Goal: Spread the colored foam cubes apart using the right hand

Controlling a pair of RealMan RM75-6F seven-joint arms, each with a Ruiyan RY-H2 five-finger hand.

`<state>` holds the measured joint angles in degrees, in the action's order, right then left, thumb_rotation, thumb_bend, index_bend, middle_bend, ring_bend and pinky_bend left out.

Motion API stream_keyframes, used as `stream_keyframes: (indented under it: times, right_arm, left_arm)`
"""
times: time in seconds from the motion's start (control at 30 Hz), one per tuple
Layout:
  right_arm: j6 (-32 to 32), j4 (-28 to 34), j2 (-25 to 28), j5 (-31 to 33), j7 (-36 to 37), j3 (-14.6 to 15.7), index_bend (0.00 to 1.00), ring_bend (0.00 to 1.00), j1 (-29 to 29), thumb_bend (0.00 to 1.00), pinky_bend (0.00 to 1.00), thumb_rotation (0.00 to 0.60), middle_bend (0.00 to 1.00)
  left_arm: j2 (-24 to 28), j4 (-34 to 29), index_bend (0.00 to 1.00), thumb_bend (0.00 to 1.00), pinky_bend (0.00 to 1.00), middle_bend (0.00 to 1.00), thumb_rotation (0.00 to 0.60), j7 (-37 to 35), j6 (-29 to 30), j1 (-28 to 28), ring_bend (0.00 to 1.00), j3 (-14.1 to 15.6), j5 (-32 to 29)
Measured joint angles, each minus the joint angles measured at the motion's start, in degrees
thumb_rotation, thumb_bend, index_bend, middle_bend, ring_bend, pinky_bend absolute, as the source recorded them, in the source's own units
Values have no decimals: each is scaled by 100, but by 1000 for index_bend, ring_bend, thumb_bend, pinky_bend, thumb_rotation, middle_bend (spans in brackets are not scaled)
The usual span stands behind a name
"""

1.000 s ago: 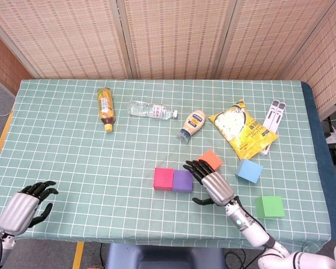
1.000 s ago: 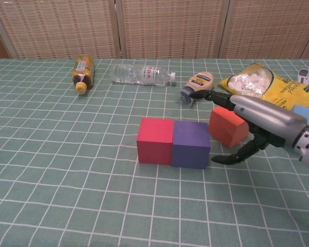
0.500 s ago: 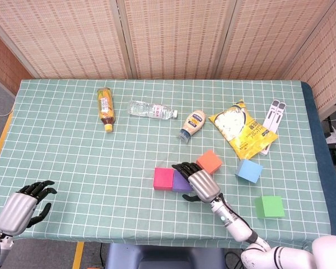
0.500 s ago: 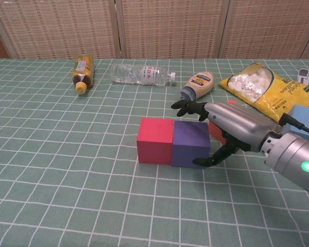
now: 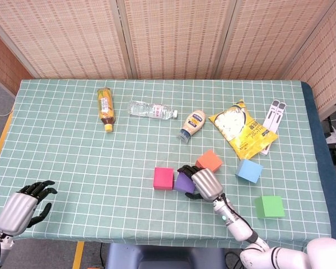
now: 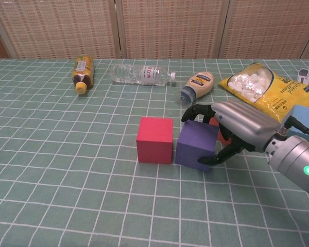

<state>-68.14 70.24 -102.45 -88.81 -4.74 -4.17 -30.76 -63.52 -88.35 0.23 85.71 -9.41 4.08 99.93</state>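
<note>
My right hand (image 6: 238, 127) grips the purple cube (image 6: 196, 146), with its fingers (image 6: 196, 110) curled over the top and the thumb against its front side. The purple cube is tilted, and a narrow gap separates it from the red cube (image 6: 155, 140) on its left. In the head view the right hand (image 5: 205, 184) covers the purple cube's (image 5: 182, 180) right part. The orange cube (image 5: 209, 161) lies just behind the hand. Further right are the blue cube (image 5: 249, 170) and the green cube (image 5: 269, 207). My left hand (image 5: 25, 206) hovers, fingers apart and empty, at the table's near left corner.
Along the far side lie a tea bottle (image 5: 105, 108), a clear water bottle (image 5: 151, 110), a mayonnaise bottle (image 5: 192, 124), a yellow snack bag (image 5: 243, 130) and a white packet (image 5: 273, 119). The green checked cloth (image 5: 73, 157) covers the table.
My right hand has closed around the purple cube and turned it, opening a small gap to the red cube. The left hand has stayed put.
</note>
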Motion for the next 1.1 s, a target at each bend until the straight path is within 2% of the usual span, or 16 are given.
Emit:
stream_keyframes:
  times: [0.17,0.3,0.43,0.6,0.67,0.77,0.93,1.0,1.1]
  right_arm:
    - [-275,196,168,-28,-176,79,319,529,195,77,675,600,432]
    - [-390,753,548,35,-586,224,319,529,434,78,674,600,432]
    - [-611,1369,1145,-12,-825,515,319,525,754,77,673,600,432]
    - [-790,1619,1615,-305,-592,823,303,456,964,77,621,600,429]
    - [-829,1640,1704,-432,-475,897,265,379,1002,77,555,600,393]
    - [-855,1626,1754,-552,-286,947,190,254,1023,74,448,600,283]
    - [-856,1594,1815,-681,46,1023,29,35,1055,58,284,600,62]
    - [-829,1641,1896,-727,124,1069,1,1,1061,56,247,600,8]
    - [-850,1758,2049,-826,213,1132,0,0,1092,55,216,600,0]
  left_arm:
    - [1,2,385,474,452,253,600,-13,27,9,288,-2,3]
    - [2,-2,385,474,452,253,600,-20,36,13,288,-3,10]
    - [-4,-12,385,475,452,253,600,17,14,6,288,7,24]
    - [-18,-25,385,474,451,253,600,80,-32,-3,288,17,25]
    - [-20,-28,385,474,452,253,600,88,-49,-8,288,16,13]
    - [-18,-35,385,474,452,253,600,91,-66,-13,288,15,-1]
    - [-6,-36,385,474,452,253,600,71,-24,0,288,17,15]
    - [-2,-29,385,474,452,253,600,54,-16,5,288,14,7]
    - [-4,-23,385,474,452,253,600,46,-15,8,288,9,-5]
